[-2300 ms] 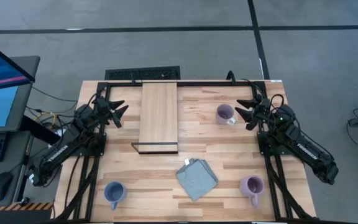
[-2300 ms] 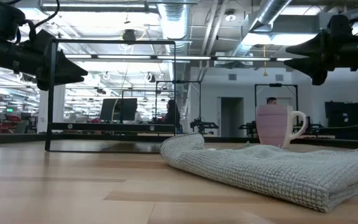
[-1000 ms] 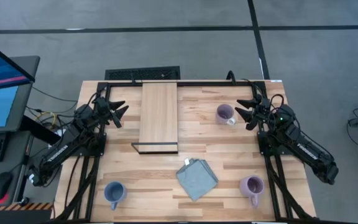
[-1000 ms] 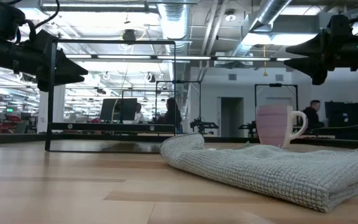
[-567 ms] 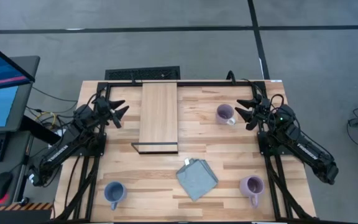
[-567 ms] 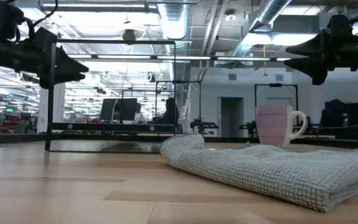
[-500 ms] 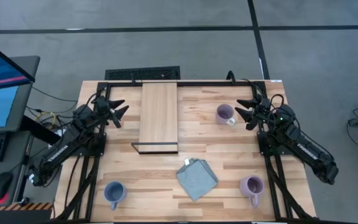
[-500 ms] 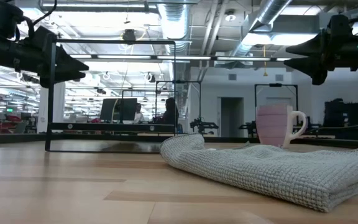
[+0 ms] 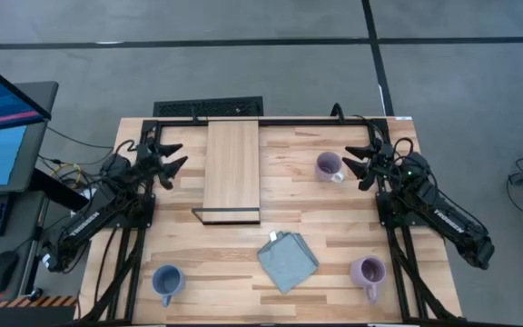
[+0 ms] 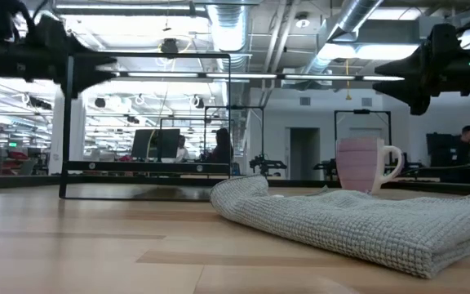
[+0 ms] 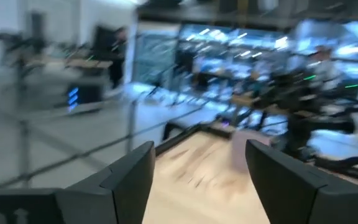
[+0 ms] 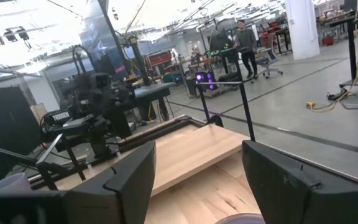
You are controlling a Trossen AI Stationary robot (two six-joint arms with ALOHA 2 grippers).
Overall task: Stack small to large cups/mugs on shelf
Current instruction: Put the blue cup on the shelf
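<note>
Right gripper (image 9: 351, 163) open beside lilac mug (image 9: 329, 166).

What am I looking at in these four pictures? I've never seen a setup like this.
It is a robot with two dark arms at a wooden table. One picture looks straight down, one looks level across the tabletop, and two come from cameras on the wrists. From above, the left hand hangs open beside the shelf, a light-wood board, and holds nothing. The right hand is open too, next to a lilac mug, not gripping it. A second lilac mug and a blue mug stand near the front edge, with a folded grey-blue cloth between them. No mug is on the shelf yet. People show in the room behind.
</note>
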